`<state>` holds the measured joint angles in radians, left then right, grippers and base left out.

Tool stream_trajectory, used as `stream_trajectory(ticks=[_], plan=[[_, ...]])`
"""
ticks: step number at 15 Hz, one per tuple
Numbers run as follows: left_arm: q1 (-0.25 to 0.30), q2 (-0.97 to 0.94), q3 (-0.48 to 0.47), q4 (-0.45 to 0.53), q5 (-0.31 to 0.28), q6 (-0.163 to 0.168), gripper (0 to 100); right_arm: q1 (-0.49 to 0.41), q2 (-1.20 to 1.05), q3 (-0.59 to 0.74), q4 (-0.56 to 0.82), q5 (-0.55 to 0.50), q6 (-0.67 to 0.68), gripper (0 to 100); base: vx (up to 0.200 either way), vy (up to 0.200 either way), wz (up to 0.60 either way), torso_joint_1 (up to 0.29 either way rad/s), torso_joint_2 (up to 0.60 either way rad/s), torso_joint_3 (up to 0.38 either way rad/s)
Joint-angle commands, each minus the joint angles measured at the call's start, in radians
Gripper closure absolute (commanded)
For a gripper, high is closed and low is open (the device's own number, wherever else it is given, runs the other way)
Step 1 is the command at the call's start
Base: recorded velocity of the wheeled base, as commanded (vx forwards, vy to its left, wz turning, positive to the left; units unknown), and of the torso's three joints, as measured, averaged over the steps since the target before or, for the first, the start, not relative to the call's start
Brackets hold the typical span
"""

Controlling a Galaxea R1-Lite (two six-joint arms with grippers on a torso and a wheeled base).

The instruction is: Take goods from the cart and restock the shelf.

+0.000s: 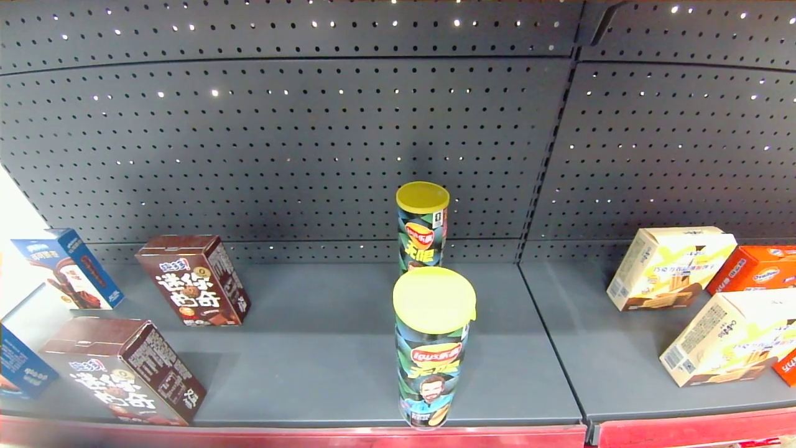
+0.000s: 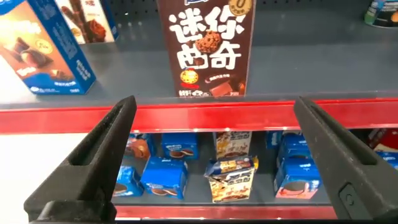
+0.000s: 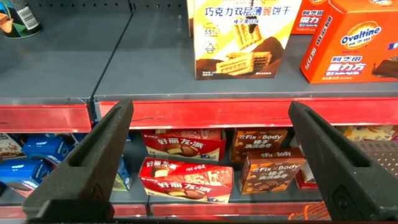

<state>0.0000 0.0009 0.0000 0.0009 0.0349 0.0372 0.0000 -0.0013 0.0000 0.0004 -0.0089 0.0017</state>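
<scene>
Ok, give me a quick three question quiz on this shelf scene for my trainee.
1. True or false: the front chip can and the rear chip can both stand upright.
2. Which stand on the shelf left of the cans: A brown cookie boxes, B glass jars, C bottles?
3. What do the left gripper and right gripper hold?
Key: 1 true; 2 A; 3 nothing, both are open.

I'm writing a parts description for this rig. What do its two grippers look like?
The left gripper and right gripper match: each has two matte black fingers, wedge-shaped and tapering toward the tips, with a stepped notch near the base. One finger on each carries a small round recess.
</scene>
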Motion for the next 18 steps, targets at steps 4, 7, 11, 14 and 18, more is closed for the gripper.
stream_trajectory(ticks=[4,7,11,14,18], plan=[[0.000,-0.001,0.000,-0.001,-0.006,-0.043,0,0.000,0.001,0.000,0.000,0.000,0.000,0,0.000,0.000,0.00,0.000,0.00,0.000],[0.000,-0.001,0.000,-0.002,-0.004,-0.046,0,0.000,0.001,0.000,0.000,0.000,0.000,0,0.000,0.000,0.00,0.000,0.00,0.000],[0.000,-0.001,0.000,-0.001,-0.004,-0.046,0,0.000,0.001,0.000,0.001,-0.002,0.000,0,0.000,0.000,0.00,0.000,0.00,0.000],[0.000,-0.001,0.000,-0.001,-0.004,-0.046,0,0.000,0.001,0.000,0.000,0.000,-0.002,0,0.000,0.000,0.00,0.000,0.00,0.000],[0.000,-0.001,0.000,-0.001,-0.004,-0.046,0,0.000,0.001,0.000,0.000,0.001,-0.005,0,0.000,0.000,0.00,0.000,0.00,0.000]])
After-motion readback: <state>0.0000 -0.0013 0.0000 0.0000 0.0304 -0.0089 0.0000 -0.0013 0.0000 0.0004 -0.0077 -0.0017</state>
